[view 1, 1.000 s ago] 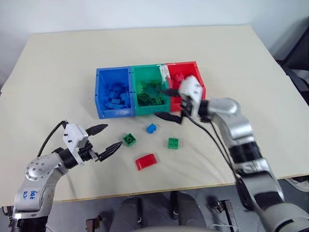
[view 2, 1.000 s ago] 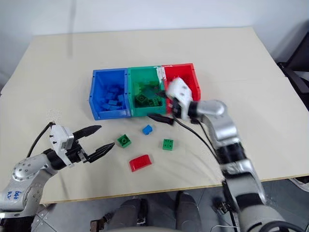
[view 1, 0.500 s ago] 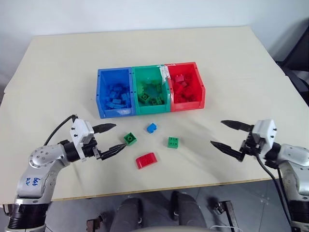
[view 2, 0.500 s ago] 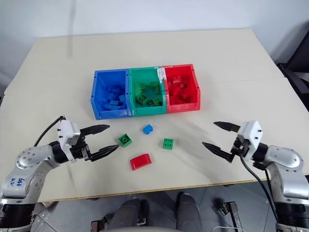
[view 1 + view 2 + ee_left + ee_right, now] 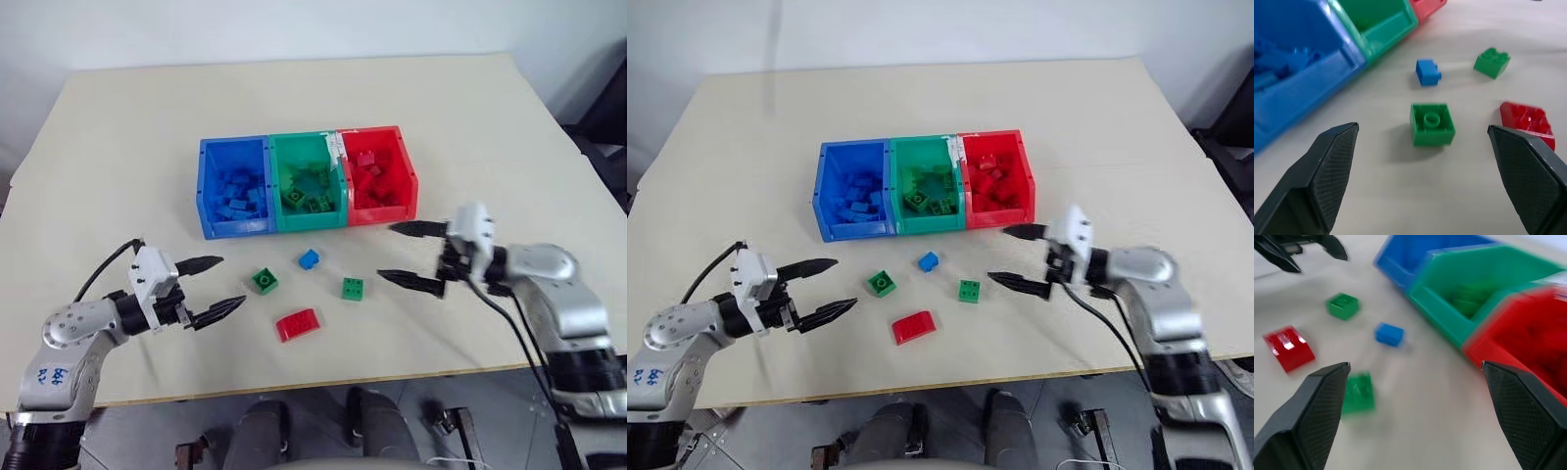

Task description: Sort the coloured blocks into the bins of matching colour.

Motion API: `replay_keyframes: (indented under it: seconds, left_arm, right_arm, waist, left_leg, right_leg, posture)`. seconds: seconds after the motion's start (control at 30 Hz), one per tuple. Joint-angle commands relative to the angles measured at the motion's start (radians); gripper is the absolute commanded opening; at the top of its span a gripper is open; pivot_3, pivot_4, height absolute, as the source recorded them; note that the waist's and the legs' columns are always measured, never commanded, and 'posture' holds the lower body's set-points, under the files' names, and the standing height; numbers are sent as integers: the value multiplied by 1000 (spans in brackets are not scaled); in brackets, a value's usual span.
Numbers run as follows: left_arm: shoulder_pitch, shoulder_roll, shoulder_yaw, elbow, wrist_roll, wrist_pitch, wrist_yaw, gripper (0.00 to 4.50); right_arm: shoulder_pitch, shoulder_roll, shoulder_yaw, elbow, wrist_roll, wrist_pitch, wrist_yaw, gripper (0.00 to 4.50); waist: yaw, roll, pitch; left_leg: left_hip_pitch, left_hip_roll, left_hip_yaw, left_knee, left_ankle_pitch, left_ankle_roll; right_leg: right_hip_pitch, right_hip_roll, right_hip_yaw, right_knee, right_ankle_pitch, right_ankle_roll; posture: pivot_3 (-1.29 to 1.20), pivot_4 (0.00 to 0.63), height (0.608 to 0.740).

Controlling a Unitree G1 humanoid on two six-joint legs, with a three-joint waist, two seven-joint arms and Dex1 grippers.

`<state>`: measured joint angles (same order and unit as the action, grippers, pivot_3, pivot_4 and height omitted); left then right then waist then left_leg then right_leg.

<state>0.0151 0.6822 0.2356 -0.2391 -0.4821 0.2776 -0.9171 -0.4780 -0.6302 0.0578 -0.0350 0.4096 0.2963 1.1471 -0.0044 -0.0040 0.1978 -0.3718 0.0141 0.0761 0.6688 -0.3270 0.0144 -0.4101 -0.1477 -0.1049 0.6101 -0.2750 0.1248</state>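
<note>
- On the counter (image 5: 118, 127), three joined bins (image 5: 307, 182) in a row at upper centre of the head views: blue left, green middle, red right, each already holding bricks of its own colour.
- Below the bins, four loose bricks on the bare counter, all apart from one another: red brick (image 5: 296, 324) lowest, left green brick (image 5: 262, 282) and right green brick (image 5: 352, 288) either side of and above it, blue brick (image 5: 309, 258) highest and nearest the bins.
- At lower left, left gripper (image 5: 214, 288) with fingers (image 5: 200, 263) spread wide and empty, pointing rightward; left green brick just past the fingertips, in line with the gap, lying square-on in the wrist view (image 5: 1432, 124).
- At centre right, right gripper (image 5: 408, 256) likewise spread wide, holding nothing, pointing leftward; right green brick lies beyond and a little below its lower finger, off the gap's centre line.
- Judged nearer pairings: left arm to the left green brick, right arm to the right green brick; red brick roughly between both, somewhat closer to the left fingers.
- Red brick's long axis slanted, right end tipped up in frame; a pinch across its short side probably easiest.
</note>
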Motion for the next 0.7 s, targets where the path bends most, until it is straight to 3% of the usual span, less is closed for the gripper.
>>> replay_keyframes:
  seconds: [0.03, 0.27, 0.5, 0.7]
  left_arm:
    - [43, -3, 42, -78, -17, -5, 25, 4500]
    - [108, -15, 77, -134, -23, -1, 70, 4500]
    - [134, -35, 83, -164, -28, 4, 101, 4500]
    - [125, -32, 82, -174, -30, 16, 103, 4500]
  right_arm:
    - [-136, 57, 101, 24, -28, 134, -22, 4480]
    - [-280, 158, 273, 63, -120, 313, -81, 4480]
    - [-283, 266, 331, 164, -243, 196, -181, 4480]
    - [-265, 277, 349, 239, -310, 88, -177, 4480]
  waist:
    - [-1, 0, 0]
    - [2, 0, 0]
    - [-4, 0, 0]
    - [-5, 0, 0]
  left_leg:
    - [0, 0, 0, 0, 0, 0]
    - [-3, 0, -2, 0, -1, 0]
    - [-3, -1, -1, 0, -1, 1]
    - [-3, -1, -1, 0, -1, 0]
  right_leg:
    - [0, 0, 0, 0, 0, 0]
    - [-1, 0, -2, -1, 0, 0]
    - [-2, 0, -2, -1, 0, 0]
    - [-2, 0, -2, 0, 0, 0]
  posture:
    - [0, 150, 740]
    - [0, 150, 740]
    - [0, 150, 740]
    - [0, 150, 740]
